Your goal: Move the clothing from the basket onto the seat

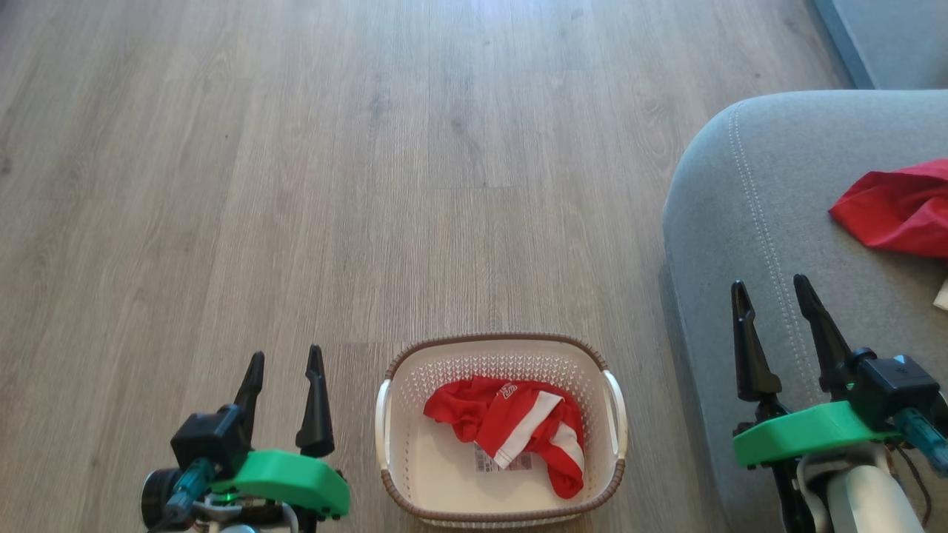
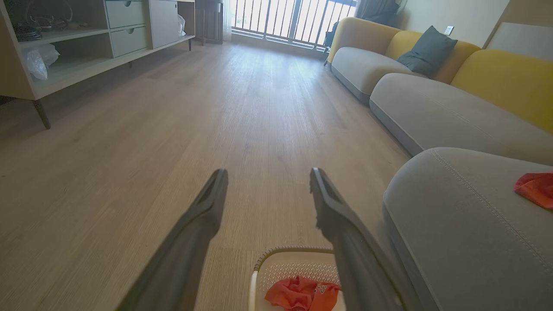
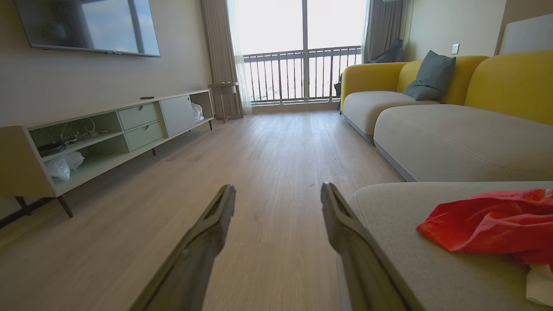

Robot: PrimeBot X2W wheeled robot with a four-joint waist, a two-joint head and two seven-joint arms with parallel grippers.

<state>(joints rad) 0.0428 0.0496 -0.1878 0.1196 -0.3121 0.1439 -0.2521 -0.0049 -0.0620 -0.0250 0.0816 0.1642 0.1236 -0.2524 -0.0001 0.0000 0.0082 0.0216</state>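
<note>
Halfway there: the plain red fabric garment [image 1: 896, 211] lies on the large grey upholstered seat [image 1: 740, 222]. The red-and-white striped garment [image 1: 518, 429] sits in the cream perforated plastic basket [image 1: 503, 340]. Your left gripper [image 1: 285, 352] and right gripper [image 1: 768, 283] are empty, fingers apart.

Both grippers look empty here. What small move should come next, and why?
Probably swing the left gripper rightward over the basket and lower it toward the red-and-white garment. That garment lies inside the basket, while the plain red garment already rests on the seat. Both grippers are open and empty; the right gripper hovers at the seat's edge.
</note>
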